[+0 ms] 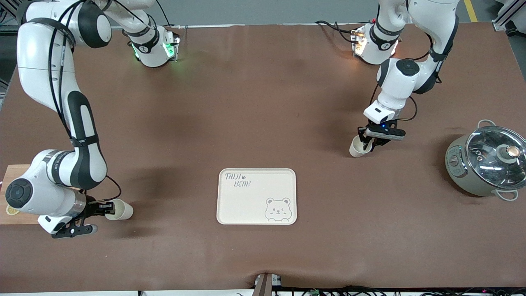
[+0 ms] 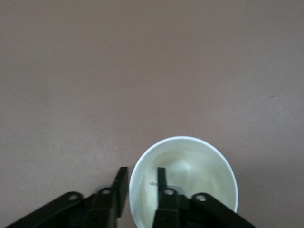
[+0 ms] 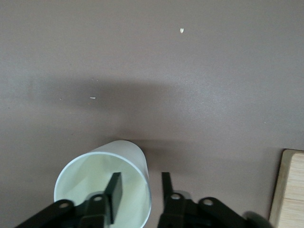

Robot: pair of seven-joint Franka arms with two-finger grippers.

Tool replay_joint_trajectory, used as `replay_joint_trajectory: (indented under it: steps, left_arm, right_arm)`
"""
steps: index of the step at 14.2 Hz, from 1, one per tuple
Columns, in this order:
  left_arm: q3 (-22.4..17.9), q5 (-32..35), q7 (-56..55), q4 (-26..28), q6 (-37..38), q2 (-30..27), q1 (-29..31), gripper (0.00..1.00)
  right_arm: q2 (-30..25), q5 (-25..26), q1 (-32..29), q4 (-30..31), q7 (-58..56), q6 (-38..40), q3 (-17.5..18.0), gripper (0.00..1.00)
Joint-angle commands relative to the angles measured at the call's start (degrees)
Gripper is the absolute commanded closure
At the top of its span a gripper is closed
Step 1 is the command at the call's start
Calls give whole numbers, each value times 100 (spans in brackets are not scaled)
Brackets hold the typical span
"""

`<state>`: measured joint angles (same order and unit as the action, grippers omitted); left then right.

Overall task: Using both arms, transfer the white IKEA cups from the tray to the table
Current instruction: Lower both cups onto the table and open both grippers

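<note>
This is a robot lab, staged rather than lived in. Two white arms [image 1: 61,123] [image 1: 407,70] are bolted at one edge of a table [image 1: 263,102] covered in a plain brown mat, with cables trailing from their bases. A grey floor with yellow tape [image 1: 470,10] shows past the table, and aluminium framing [image 1: 509,12] stands at the corner.

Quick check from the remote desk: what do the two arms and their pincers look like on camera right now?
Both arms are white, rounded and jointed, with black joint bands and loose black cables. The left pincer and right pincer are black, with two flat fingers showing round holes. The right arm's base glows green, the left's orange; a blue light shows on the left wrist.
</note>
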<state>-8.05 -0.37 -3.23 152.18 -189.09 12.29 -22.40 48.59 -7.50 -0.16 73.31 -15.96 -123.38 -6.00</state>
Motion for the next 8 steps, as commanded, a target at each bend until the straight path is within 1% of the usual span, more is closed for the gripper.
replay_joint_trajectory:
  steps: [1, 2, 4, 6, 8]
  left_arm:
    - [32, 133, -20, -206, 519, -286, 60, 0]
    - [32, 133, -20, -311, 1018, -514, 60, 0]
    - [32, 125, -29, -889, 2780, -1050, 51, 0]
    - [32, 125, -55, -1819, 4478, -1272, 43, 0]
    - [23, 107, -72, -3092, 5947, -1089, 60, 0]
  right_arm:
    - [-191, -67, -36, 34, 40, 42, 64, 0]
    - [-279, -67, -28, 26, 75, 42, 64, 0]
    - [-507, -59, -19, 26, 84, 199, 64, 0]
    - [-831, -59, -19, 34, 119, 594, 47, 0]
    - [-1191, 29, -10, 26, 216, 824, 38, 0]
